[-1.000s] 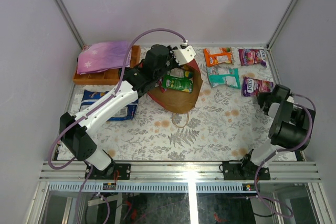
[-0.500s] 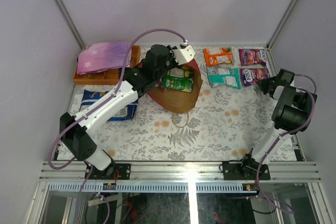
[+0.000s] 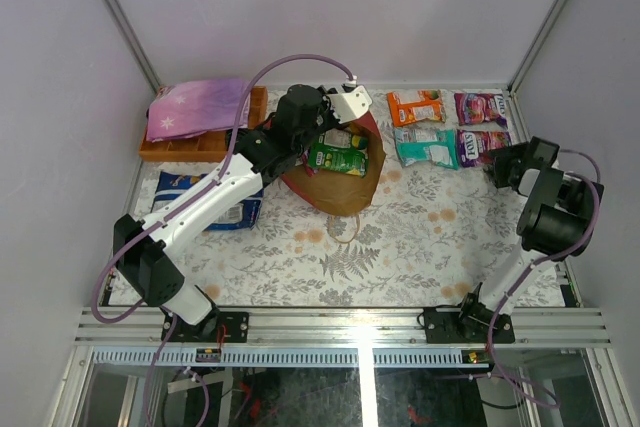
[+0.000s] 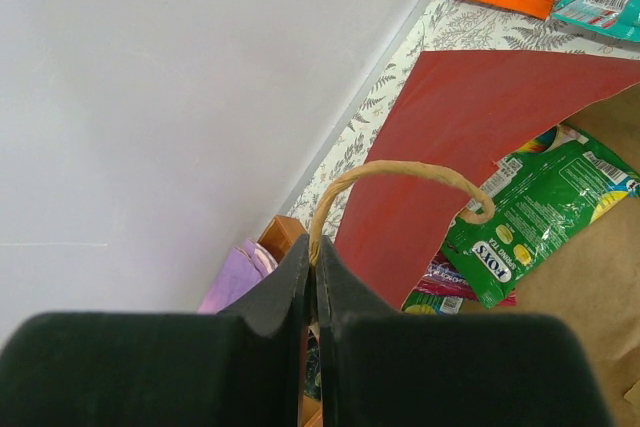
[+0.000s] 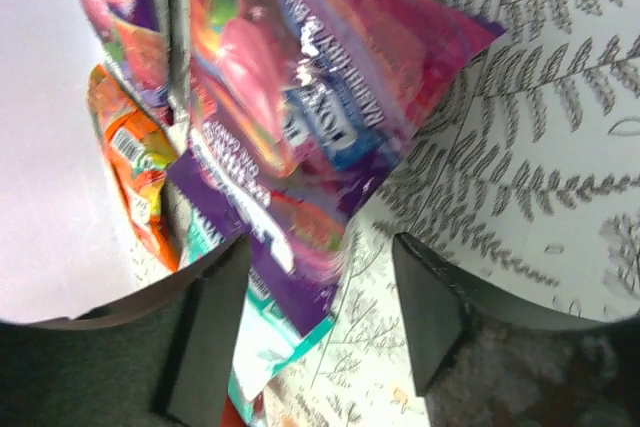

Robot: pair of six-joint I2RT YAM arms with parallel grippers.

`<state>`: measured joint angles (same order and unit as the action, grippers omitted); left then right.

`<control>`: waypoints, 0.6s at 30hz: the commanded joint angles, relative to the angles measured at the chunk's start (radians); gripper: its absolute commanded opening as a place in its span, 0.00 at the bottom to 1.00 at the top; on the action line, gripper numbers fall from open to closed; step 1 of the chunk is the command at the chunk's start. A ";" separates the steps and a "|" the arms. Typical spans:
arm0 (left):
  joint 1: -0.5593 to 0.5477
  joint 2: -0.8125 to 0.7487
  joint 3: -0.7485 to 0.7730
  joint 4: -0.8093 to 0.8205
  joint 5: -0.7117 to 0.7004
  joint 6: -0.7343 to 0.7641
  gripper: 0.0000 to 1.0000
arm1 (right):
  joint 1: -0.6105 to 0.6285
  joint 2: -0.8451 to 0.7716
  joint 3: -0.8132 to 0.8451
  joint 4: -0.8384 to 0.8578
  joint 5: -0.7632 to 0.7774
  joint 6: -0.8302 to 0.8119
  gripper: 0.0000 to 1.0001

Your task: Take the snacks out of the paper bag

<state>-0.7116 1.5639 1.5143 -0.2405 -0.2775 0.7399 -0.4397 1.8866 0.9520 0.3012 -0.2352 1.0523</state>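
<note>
Left gripper [image 4: 313, 282] pinches the bag [image 4: 480, 117] handle [image 4: 400, 171], lifting its mouth. Right gripper [image 5: 320, 312], jaws apart and empty over the purple packet [image 5: 290, 97] on the surface [image 5: 530, 97], should fetch the green packet [image 4: 535, 212] inside.

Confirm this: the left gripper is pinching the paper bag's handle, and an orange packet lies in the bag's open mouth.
Not orange: a green packet lies in the mouth of the paper bag, per the left wrist view. The left gripper does pinch the handle.
</note>
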 commanded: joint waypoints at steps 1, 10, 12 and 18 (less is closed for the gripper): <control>0.006 -0.009 0.033 0.026 -0.021 0.000 0.00 | 0.003 -0.160 0.014 -0.066 0.054 -0.028 0.72; 0.006 -0.007 0.036 0.024 0.007 -0.016 0.02 | 0.273 -0.402 0.041 -0.055 0.125 -0.128 0.59; 0.004 -0.004 0.041 0.011 0.006 -0.018 0.01 | 0.353 -0.332 0.090 0.004 0.038 -0.112 0.45; -0.002 -0.050 -0.004 0.046 -0.030 0.006 0.00 | 0.442 -0.068 0.202 0.118 -0.067 -0.015 0.01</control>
<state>-0.7116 1.5639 1.5234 -0.2436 -0.2817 0.7387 -0.0082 1.6833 1.1187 0.3294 -0.2314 0.9783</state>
